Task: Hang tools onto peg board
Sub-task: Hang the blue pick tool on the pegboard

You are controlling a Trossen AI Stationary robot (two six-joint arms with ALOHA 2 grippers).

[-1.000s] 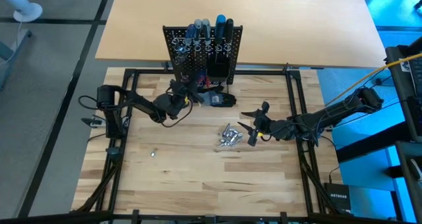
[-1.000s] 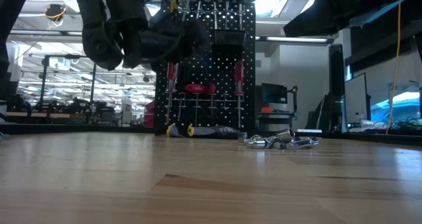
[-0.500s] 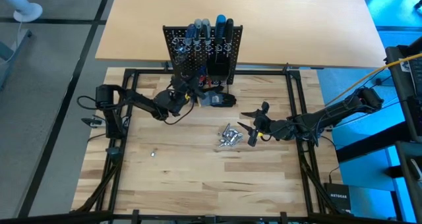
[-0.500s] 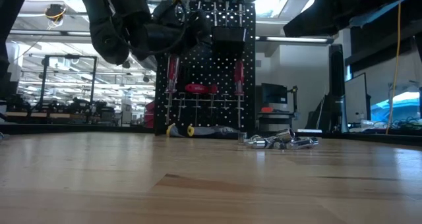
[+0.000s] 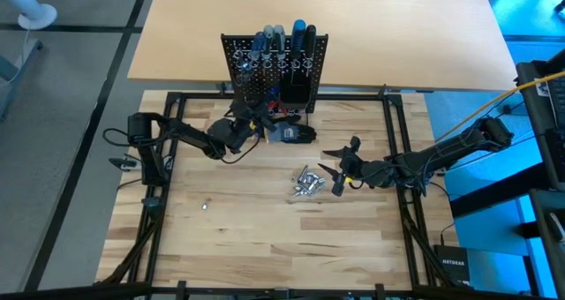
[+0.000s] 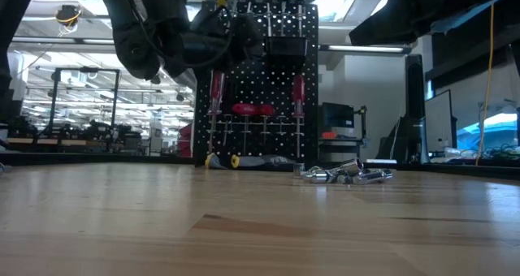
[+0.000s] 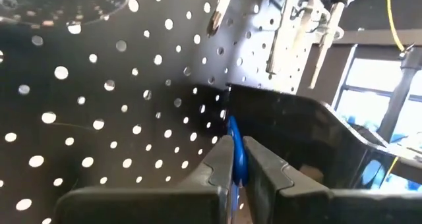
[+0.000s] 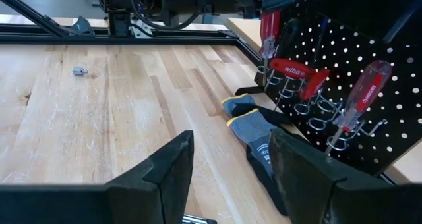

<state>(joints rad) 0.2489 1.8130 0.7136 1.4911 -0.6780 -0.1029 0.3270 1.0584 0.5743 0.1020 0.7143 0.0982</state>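
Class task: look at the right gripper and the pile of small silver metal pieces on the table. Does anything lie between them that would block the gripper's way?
Nothing visible does. In the high view the right gripper, open, sits just beside the silver pieces, with only bare wooden table between them. The dark glove bundle lies off toward the peg board, clear of that path.

The thin blue thing [image 7: 235, 155] between the left gripper's [image 7: 237, 168] fingers is mostly hidden, possibly a screwdriver.

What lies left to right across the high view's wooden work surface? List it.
Small loose metal piece → left gripper → glove bundle → pile of silver metal pieces → right gripper.
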